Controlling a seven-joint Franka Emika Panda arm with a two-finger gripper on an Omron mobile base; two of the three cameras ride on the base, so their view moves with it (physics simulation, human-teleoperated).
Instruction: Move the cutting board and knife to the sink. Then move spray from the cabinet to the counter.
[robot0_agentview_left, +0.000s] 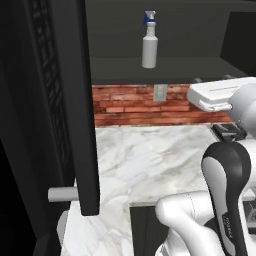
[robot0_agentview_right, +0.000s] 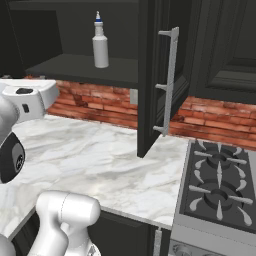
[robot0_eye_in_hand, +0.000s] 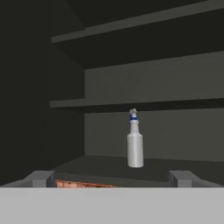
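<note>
While the cabinet (robot0_agentview_right: 75, 35) stands open, 1 spray (robot0_agentview_left: 149, 41) is upright on its lowest shelf, alone there, with the blue nozzle at the top. In the hand view the same bottle stands near the middle of the shelf, a little back from the front edge, and 2 more shelves are seen above it, both dark. The claw (robot0_eye_in_hand: 111, 180) is open: its 2 fingertips (robot0_eye_in_hand: 40, 179) stand wide apart at the bottom of the hand view, 1 at each side, with nothing between them. The spray is well apart from the fingertips, farther inside the cabinet, and it sits roughly in line with the gap between them.

Below the cabinet runs a strip of red brick wall (robot0_agentview_left: 135, 105) with 1 pale outlet plate (robot0_agentview_left: 160, 92) on it. Under the wall lies the white marble tabletop (robot0_agentview_right: 90, 160), with grey veins. In the right base view 1 cabinet door (robot0_agentview_right: 155, 75) is swung out over the tabletop, and it carries 1 long metal handle (robot0_agentview_right: 170, 82) fixed at 3 points. To the right of the tabletop is 1 stove (robot0_agentview_right: 220, 185), and 2 burner grates are visible on it. In the left base view 1 dark door (robot0_agentview_left: 75, 105) hangs in the foreground at the left, with 1 pale handle end showing beside its lower edge.
</note>
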